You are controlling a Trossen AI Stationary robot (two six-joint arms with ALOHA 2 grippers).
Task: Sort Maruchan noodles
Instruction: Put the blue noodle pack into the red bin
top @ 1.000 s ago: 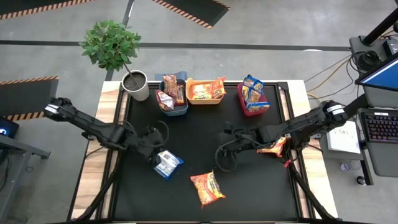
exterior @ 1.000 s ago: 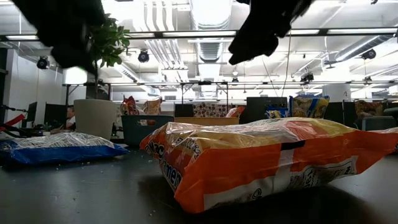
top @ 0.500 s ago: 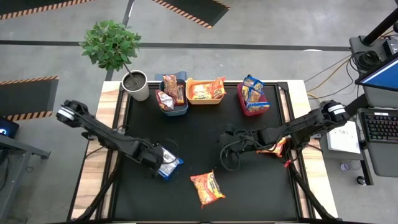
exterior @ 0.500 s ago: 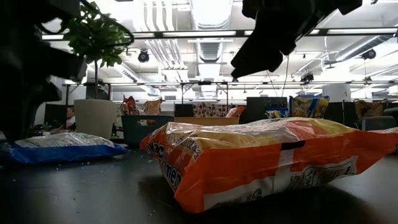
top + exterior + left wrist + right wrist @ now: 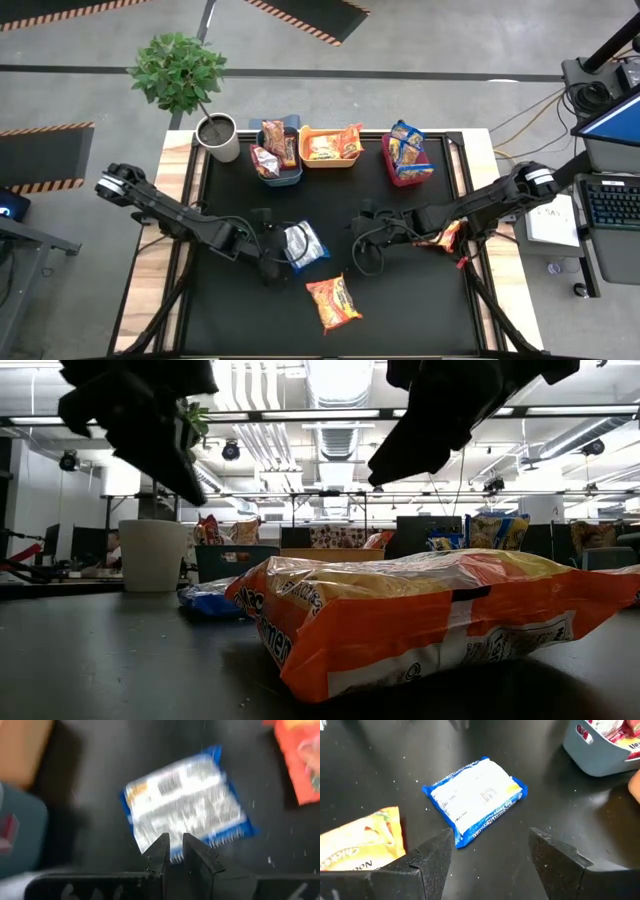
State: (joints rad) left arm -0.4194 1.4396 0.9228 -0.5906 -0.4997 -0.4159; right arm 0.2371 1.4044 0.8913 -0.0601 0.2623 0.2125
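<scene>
Blue packet (image 5: 304,243) now lies nearer the orange packet (image 5: 334,302), shoved across the worktop | my left end effector (image 5: 173,851) clenched, empty, beside it | right end effector (image 5: 490,851) spread wide, waiting | bins unreached.

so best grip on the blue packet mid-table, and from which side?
The blue packet lies flat and skewed on the mat, clear of the orange packet. Probably come straight down and pinch across its short width near the middle, jaws turned to its skew. The right gripper is open and faces it; the left gripper is nearly closed at its edge.
</scene>
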